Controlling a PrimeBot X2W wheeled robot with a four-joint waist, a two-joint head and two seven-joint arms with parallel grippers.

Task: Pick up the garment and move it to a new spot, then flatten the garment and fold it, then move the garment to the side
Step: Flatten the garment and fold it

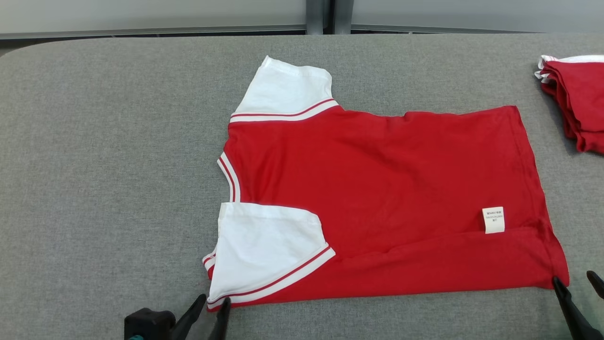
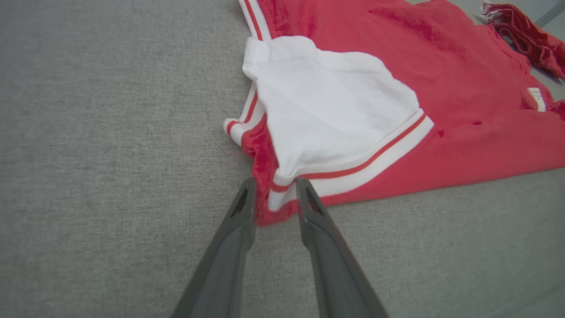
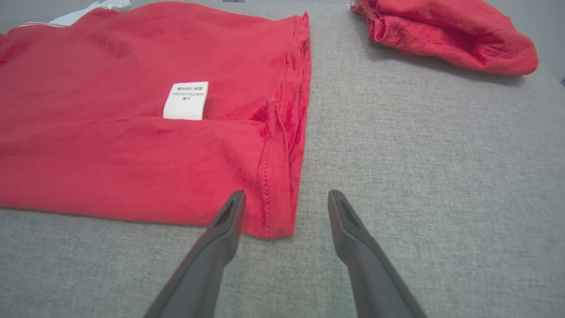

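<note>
Left wrist view: garment (image 2: pixel 441 66) corner between parted left gripper (image 2: pixel 276 182) fingers.

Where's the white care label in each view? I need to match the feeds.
Head view: label, lower right, on the shirt near its hem.
Left wrist view: label, far right edge, upper half.
Right wrist view: label, upper left of centre.
Shared landmark: the red pile beyond the hem, upper right in all three.
</note>
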